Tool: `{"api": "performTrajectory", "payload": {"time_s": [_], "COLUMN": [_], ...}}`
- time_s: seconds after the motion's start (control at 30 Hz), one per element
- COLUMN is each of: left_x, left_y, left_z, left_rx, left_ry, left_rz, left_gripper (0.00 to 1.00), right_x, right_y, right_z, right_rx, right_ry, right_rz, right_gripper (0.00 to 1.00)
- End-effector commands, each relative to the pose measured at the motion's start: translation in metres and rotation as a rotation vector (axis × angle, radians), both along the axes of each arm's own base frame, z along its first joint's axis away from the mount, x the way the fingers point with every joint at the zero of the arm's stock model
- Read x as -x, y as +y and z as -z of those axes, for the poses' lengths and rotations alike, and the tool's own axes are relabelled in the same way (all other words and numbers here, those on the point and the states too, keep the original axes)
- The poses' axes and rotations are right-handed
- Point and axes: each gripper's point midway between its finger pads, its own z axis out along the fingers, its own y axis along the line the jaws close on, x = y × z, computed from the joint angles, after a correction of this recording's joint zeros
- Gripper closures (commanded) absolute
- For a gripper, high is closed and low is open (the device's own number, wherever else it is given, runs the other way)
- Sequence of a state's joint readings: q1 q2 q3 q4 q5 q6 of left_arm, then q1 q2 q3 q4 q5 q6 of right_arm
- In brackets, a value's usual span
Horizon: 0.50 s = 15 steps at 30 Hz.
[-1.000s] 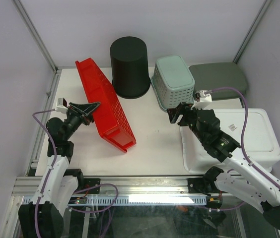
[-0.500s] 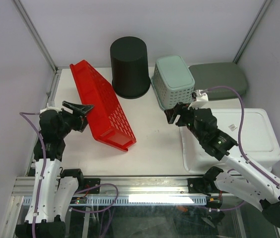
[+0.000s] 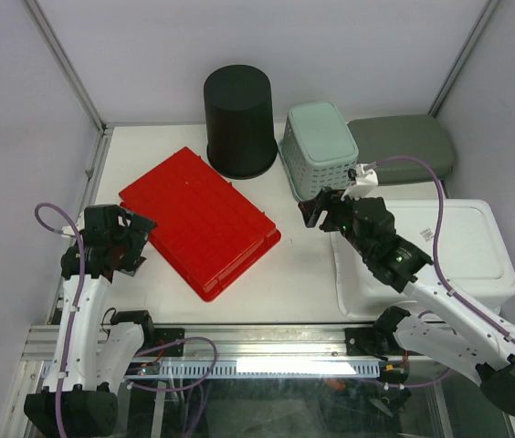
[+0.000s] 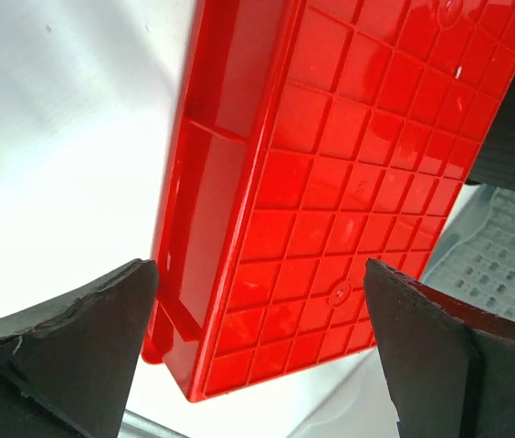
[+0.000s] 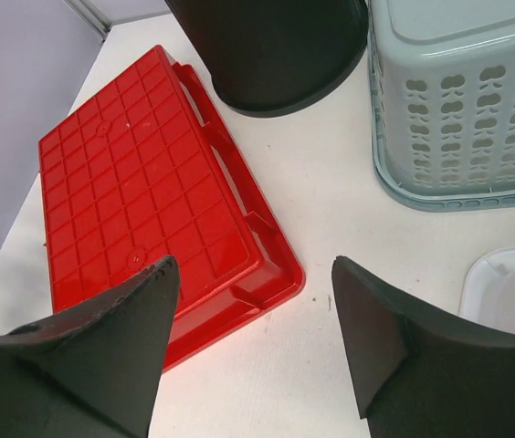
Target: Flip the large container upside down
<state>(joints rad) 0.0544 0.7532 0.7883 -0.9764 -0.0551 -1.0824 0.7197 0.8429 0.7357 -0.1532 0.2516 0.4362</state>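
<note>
The large container (image 3: pixel 198 219) is a red, shallow crate lying flat on the white table with its gridded underside up. It also fills the left wrist view (image 4: pixel 349 182) and the left of the right wrist view (image 5: pixel 139 192). My left gripper (image 3: pixel 139 245) is just off the crate's left corner, open and clear of it, with nothing between its fingers (image 4: pixel 259 283). My right gripper (image 3: pixel 317 210) hovers to the right of the crate, above the table, open and empty (image 5: pixel 255 274).
A black bucket (image 3: pixel 237 119) stands upside down behind the crate. A pale green basket (image 3: pixel 317 146) sits to its right, with a grey-green lid (image 3: pixel 404 146) to the right of that. A white bin (image 3: pixel 440 251) lies under the right arm. A metal frame rail (image 3: pixel 93 182) runs along the left.
The red container went from standing tilted on its long edge to lying flat, underside up. My left gripper opened, let go of it and drew back to the left. The right arm barely moved.
</note>
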Motion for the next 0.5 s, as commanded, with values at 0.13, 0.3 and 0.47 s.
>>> {"api": "performTrajectory", "payload": {"time_s": [0.13, 0.3, 0.47], "left_x": [-0.027, -0.062, -0.101], "left_y": [0.026, 0.019, -0.011], "left_z": [-0.062, -0.105, -0.139], "left_rx": [-0.246, -0.339, -0.464], "left_ry": [-0.115, -0.239, -0.353], "left_rz": [0.098, 0.242, 0.401], "left_gripper": [0.01, 0.01, 0.01], "right_x": [-0.007, -0.017, -0.028], "right_y": [-0.008, -0.021, -0.029], "right_z": [-0.016, -0.005, -0.005], "right_rx": [-0.013, 0.106, 0.212], "right_ry": [-0.032, 0.049, 0.161], "right_rz": [0.061, 0.146, 0.231], "right_gripper": [0.24, 0.18, 0.01]}}
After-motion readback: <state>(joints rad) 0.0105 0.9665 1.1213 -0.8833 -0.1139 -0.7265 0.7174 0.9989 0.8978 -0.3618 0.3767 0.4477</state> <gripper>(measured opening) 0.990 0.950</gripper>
